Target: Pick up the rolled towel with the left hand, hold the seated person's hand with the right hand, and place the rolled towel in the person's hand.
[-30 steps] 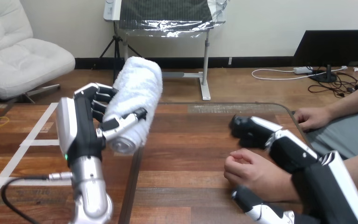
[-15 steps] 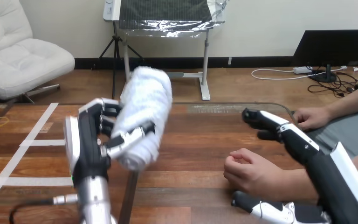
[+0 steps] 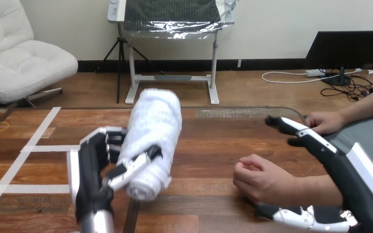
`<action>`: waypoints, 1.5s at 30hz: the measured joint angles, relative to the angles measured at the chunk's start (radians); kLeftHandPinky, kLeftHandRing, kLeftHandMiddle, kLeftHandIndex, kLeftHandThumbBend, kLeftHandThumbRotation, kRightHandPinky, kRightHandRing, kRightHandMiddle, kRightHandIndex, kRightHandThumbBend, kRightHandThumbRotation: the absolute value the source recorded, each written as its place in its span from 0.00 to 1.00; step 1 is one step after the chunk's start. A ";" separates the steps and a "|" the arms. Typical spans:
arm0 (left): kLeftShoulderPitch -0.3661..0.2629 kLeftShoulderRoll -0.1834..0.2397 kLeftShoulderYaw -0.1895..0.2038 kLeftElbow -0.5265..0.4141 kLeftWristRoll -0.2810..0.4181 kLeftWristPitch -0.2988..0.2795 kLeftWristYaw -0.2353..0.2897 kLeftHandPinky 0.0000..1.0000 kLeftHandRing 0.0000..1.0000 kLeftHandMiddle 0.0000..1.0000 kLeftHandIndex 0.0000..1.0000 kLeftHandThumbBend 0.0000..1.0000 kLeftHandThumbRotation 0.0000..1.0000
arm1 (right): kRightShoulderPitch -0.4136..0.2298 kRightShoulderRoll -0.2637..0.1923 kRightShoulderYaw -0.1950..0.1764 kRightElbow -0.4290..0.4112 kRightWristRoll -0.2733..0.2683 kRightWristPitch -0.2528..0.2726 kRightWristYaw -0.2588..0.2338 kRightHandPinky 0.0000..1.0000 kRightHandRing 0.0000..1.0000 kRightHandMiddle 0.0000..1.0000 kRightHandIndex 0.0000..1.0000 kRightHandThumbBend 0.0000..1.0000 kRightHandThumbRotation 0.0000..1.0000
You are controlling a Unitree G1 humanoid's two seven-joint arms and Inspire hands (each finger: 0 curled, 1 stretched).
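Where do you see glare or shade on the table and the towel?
Head view: a pale sheen lies on the table near its far edge; the rolled towel, gripped by the left hand, is bright on top and shaded at its lower end.

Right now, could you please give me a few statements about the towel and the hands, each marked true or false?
1. The left robot hand has its fingers curled round the rolled towel. True.
2. The rolled towel lies flat on the table. False: the left robot hand holds it up, tilted.
3. The person's nearer hand rests on the table with its fingers curled. True.
4. The right robot hand grips the rolled towel. False: its fingers are straight, it is higher than the person's nearer hand, and it is well apart from the towel.
5. The towel is in the person's nearer hand. False: the two are apart.
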 measured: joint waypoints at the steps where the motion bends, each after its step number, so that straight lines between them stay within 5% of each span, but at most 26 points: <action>1: 0.011 -0.003 0.000 -0.008 -0.006 0.000 -0.005 0.27 0.32 0.38 0.41 0.57 0.00 | -0.005 -0.010 -0.004 0.007 -0.004 0.006 0.001 0.86 0.90 0.89 0.88 0.91 0.18; 15: 0.116 -0.017 0.005 -0.102 -0.076 0.000 -0.066 0.26 0.32 0.38 0.40 0.56 0.00 | -0.078 -0.128 -0.038 0.117 -0.065 0.070 0.006 0.84 0.87 0.88 0.87 0.97 0.16; 31: 0.141 -0.025 0.009 -0.210 -0.138 -0.009 -0.124 0.23 0.29 0.36 0.39 0.51 0.00 | -0.163 -0.227 -0.038 0.249 -0.118 0.111 0.017 0.81 0.87 0.88 0.89 0.99 0.22; 45: 0.128 -0.042 0.010 -0.296 -0.240 -0.128 -0.214 0.21 0.28 0.35 0.38 0.45 0.00 | -0.259 -0.301 -0.038 0.362 -0.172 0.146 0.042 0.81 0.85 0.86 0.86 1.00 0.15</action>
